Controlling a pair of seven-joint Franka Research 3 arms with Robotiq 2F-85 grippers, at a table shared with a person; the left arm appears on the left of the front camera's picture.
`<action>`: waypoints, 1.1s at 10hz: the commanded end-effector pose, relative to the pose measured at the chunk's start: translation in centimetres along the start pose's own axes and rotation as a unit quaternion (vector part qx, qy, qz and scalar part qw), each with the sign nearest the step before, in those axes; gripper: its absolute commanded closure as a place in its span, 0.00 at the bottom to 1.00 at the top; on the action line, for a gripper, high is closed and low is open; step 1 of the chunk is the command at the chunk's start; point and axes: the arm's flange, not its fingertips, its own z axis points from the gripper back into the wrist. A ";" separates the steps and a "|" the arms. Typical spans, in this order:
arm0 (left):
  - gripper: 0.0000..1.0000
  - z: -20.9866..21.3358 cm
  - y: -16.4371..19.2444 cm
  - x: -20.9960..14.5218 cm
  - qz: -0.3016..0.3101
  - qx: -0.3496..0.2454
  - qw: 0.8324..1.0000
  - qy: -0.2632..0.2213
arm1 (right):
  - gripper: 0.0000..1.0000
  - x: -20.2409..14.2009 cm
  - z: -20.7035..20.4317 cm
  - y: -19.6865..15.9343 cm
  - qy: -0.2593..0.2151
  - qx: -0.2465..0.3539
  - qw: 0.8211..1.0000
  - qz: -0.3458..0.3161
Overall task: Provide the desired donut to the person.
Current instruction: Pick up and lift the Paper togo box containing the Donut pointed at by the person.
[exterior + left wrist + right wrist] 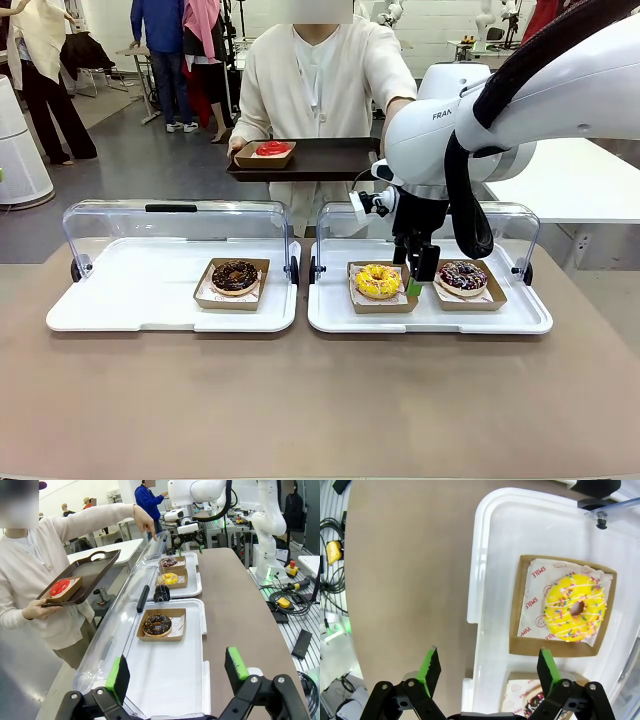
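Note:
The person [320,70] stands at the far side with a dark serving tray [330,160] that carries a red donut [271,149] in a cardboard boat. In the left wrist view the person's hand [144,524] points a finger down toward the far case. That case holds a yellow sprinkled donut [377,281] and a chocolate sprinkled donut [462,276]. My right gripper [419,276] hangs open just above the case, between these two. From its wrist the yellow donut [575,607] lies ahead to the right of the right gripper [488,667]. My left gripper [176,672] is open beyond the left end of the near case.
A chocolate donut [235,276] sits in the left white tray [120,290]. Both cases have their clear lids [175,225] tipped up toward the person. The brown table [320,400] runs wide in front of the trays. Bystanders and other tables stand farther back.

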 end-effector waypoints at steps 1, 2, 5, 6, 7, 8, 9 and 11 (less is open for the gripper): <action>0.00 0.2 0.1 0.2 -0.001 0.001 1.000 -0.006 | 0.00 -0.1 -0.9 0.0 0.003 -0.005 1.000 -0.023; 0.00 0.2 0.1 0.2 -0.001 0.001 1.000 -0.006 | 0.00 0.0 -2.1 0.1 0.017 -0.014 0.999 -0.037; 0.00 0.2 0.1 0.2 -0.001 0.001 1.000 -0.006 | 0.00 0.6 -4.6 0.7 0.045 -0.025 0.996 -0.075; 0.00 0.2 0.1 0.2 -0.001 0.001 1.000 -0.006 | 0.00 0.7 -5.2 0.8 0.052 -0.029 0.995 -0.081; 0.00 0.2 0.1 0.2 -0.001 0.001 1.000 -0.006 | 0.00 0.5 -5.8 0.5 0.055 -0.027 0.995 -0.085; 0.00 0.2 0.1 0.2 -0.001 0.001 1.000 -0.006 | 0.00 0.1 -6.2 0.0 0.053 -0.020 0.995 -0.086; 0.00 0.2 0.1 0.2 -0.001 0.001 1.000 -0.006 | 0.00 -0.2 -6.5 -0.5 0.055 -0.019 0.995 -0.078; 0.00 0.2 0.1 0.2 -0.001 0.001 1.000 -0.006 | 0.00 -1.0 -6.9 -1.2 0.050 -0.017 0.995 -0.089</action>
